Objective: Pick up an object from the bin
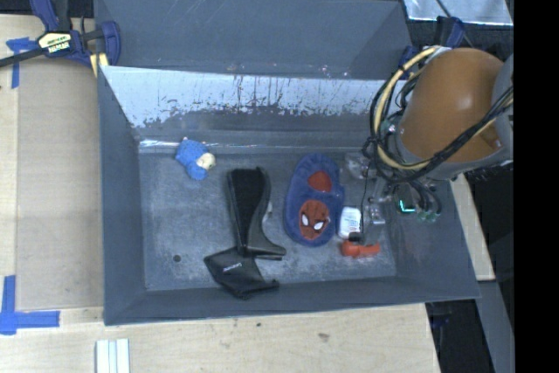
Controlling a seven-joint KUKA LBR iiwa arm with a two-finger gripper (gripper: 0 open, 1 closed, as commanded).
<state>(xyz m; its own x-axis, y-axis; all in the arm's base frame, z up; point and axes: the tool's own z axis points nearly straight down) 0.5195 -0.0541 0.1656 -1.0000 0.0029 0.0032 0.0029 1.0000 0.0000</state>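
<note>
1. Grey metal bin (122,214) with sloped walls, a few loose things on its floor.
2. At the floor's right end lies a small white item (350,221), with a red piece (360,250) just below it.
3. Just beside the white item, the gripper (374,210) is low and pointing down; I cannot tell whether it is released or clenched.
4. Above it, over the right wall, sits the wrist's orange cover (454,105), looped with cables (384,113).
5. Leftward lie a blue slipper (313,201) with a red face, a black boot-shaped thing (244,231) and a small blue toy (194,159).
</note>
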